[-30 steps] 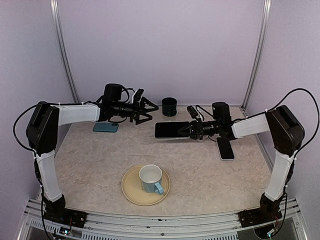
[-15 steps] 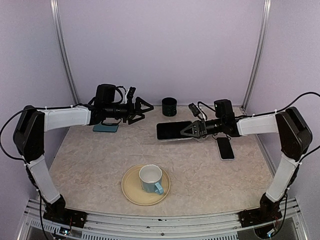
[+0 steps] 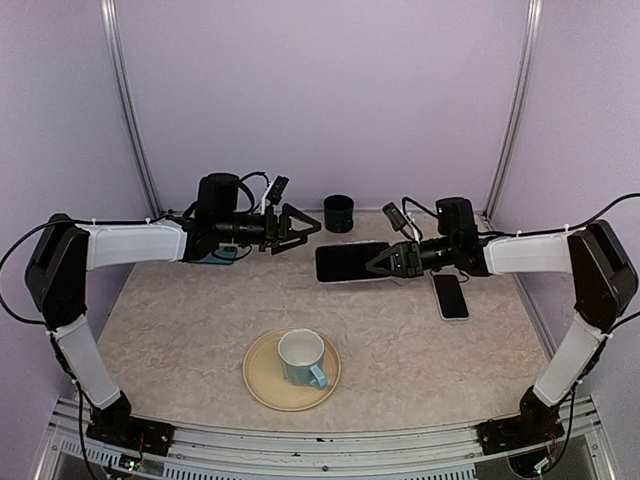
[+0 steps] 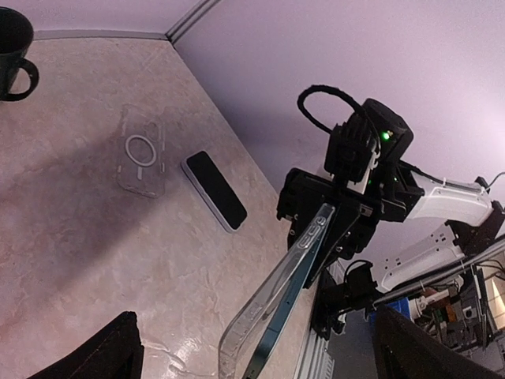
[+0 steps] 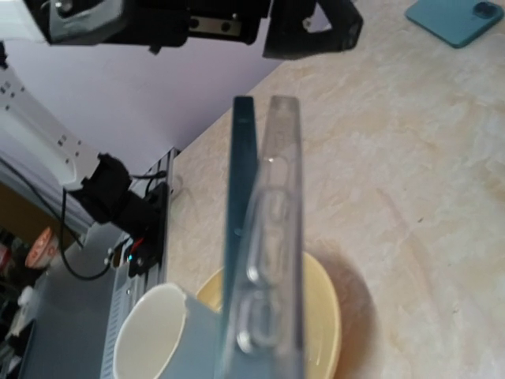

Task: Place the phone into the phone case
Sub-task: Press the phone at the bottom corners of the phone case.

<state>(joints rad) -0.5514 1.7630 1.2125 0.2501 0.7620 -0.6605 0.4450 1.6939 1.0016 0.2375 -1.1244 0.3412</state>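
**Right gripper pinching a dark flat phone in the air.**
Its jaws were pressed together on the phone's right end, with a clear plastic phone case lying along the phone's back. Both hung above the beige marbled table. The left gripper, spread wide and empty, pointed toward the phone's free end without touching it.

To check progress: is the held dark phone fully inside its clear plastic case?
Only partly: the clear plastic case gapes away from the dark phone at its free end.
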